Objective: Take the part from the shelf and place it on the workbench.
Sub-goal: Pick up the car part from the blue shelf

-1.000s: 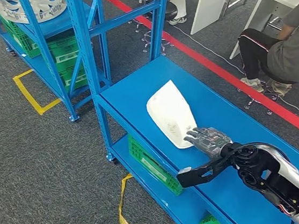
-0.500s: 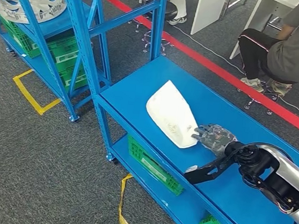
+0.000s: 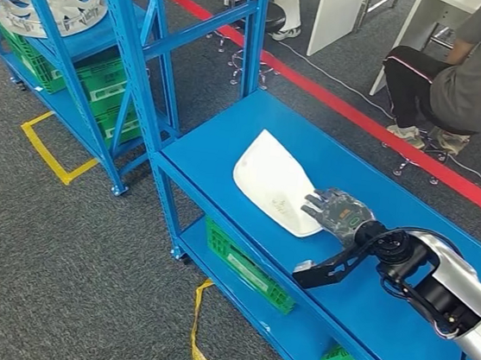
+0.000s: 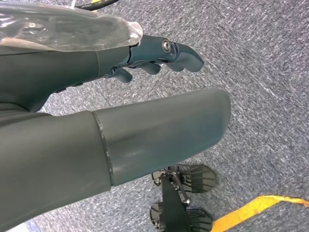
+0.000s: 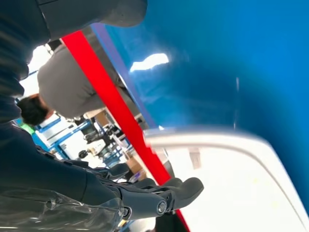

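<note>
The white moulded part [image 3: 276, 184] lies flat on the blue shelf [image 3: 367, 316], near its left end. My right hand [image 3: 337, 214] reaches in from the right, fingers spread, fingertips resting on the part's near edge without closing round it. In the right wrist view the hand's dark fingers [image 5: 160, 193] stretch out just above the white part [image 5: 236, 183] and the blue shelf [image 5: 236, 58]. My left hand [image 4: 109, 96] hangs over grey carpet, its fingers [image 4: 160, 53] loosely extended and holding nothing.
A blue shelf rack [image 3: 142, 47] stands to the left, carrying a silver wheel cover [image 3: 55, 2]. Green crates [image 3: 248, 263] sit on the lower level under the shelf. A person [image 3: 472, 76] sits beyond the red floor line [image 3: 363, 116]. Yellow tape [image 3: 47, 154] marks the carpet.
My right hand drew back a little, then moved forward onto the part's edge again. The part has barely moved on the shelf.
</note>
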Tool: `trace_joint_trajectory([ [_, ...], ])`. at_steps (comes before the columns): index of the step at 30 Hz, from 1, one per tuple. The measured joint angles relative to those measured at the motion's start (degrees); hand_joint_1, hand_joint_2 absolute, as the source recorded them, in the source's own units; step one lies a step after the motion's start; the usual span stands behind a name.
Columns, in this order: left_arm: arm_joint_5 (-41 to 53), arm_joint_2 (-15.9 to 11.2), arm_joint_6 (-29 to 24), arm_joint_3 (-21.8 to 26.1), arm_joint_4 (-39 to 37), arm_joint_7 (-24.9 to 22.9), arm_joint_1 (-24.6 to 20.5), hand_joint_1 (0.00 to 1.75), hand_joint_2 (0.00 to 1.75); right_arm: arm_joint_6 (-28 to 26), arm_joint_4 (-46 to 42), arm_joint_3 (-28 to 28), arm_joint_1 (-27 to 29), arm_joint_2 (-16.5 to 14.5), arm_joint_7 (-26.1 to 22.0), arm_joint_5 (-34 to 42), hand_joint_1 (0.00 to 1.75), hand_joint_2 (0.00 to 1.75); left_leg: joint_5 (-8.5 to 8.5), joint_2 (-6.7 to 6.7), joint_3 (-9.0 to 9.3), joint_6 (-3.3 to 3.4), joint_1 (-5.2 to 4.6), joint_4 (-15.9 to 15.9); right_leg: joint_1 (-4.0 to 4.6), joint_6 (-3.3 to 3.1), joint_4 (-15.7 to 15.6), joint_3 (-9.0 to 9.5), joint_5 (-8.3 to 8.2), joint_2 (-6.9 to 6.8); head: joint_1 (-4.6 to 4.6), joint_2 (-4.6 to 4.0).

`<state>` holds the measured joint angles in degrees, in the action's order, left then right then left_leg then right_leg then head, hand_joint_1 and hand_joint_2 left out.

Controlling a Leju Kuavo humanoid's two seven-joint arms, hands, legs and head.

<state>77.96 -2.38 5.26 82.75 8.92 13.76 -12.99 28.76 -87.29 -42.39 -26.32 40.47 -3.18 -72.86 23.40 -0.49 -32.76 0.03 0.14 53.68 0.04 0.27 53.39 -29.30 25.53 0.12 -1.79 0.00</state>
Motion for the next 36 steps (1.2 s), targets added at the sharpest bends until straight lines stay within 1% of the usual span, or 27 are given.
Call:
trace_joint_trajectory([
  [6,0.0,0.0,-0.02,0.0,0.0,0.14,0.04,0.0,0.0,-4.89,0.48,1.43,-1.79,-2.43,-0.77,-3.12,0.0,1.75,0.0,0.0,0.02,0.0,0.0,-0.01,0.0,0.0,0.0,0.0,0.0,0.0,0.01,0.0],
  [12,0.01,0.01,-0.07,0.0,0.0,0.2,0.09,0.0,0.0,-6.81,1.09,2.9,-3.24,-4.83,-1.37,-3.84,0.0,1.75,0.0,-0.01,0.01,0.0,0.0,-0.01,0.0,0.0,0.01,0.01,0.0,-0.01,-0.03,0.0],
  [19,-0.1,0.02,-0.13,0.0,0.0,0.2,0.09,0.0,0.0,-7.73,2.84,3.6,-5.29,-7.54,-2.11,-4.59,0.0,1.75,-0.01,-0.01,0.02,0.0,0.0,-0.01,0.0,0.0,0.0,0.01,0.0,-0.02,-0.01,0.0],
  [26,-0.32,0.02,-0.21,0.0,0.0,0.2,0.12,0.0,0.0,-8.14,4.54,3.72,-5.72,-8.93,-2.5,-4.6,0.0,1.75,0.0,-0.01,0.01,0.0,0.0,-0.01,0.0,0.0,0.01,0.0,0.0,-0.02,-0.02,0.0],
  [36,-0.33,0.02,-0.29,0.0,0.0,0.2,0.18,0.0,0.0,-8.26,5.88,4.05,-5.77,-9.77,-2.51,-4.61,0.0,1.75,0.0,-0.01,0.02,0.0,0.0,-0.01,0.0,0.0,0.0,0.01,0.01,-0.02,-0.01,0.0],
])
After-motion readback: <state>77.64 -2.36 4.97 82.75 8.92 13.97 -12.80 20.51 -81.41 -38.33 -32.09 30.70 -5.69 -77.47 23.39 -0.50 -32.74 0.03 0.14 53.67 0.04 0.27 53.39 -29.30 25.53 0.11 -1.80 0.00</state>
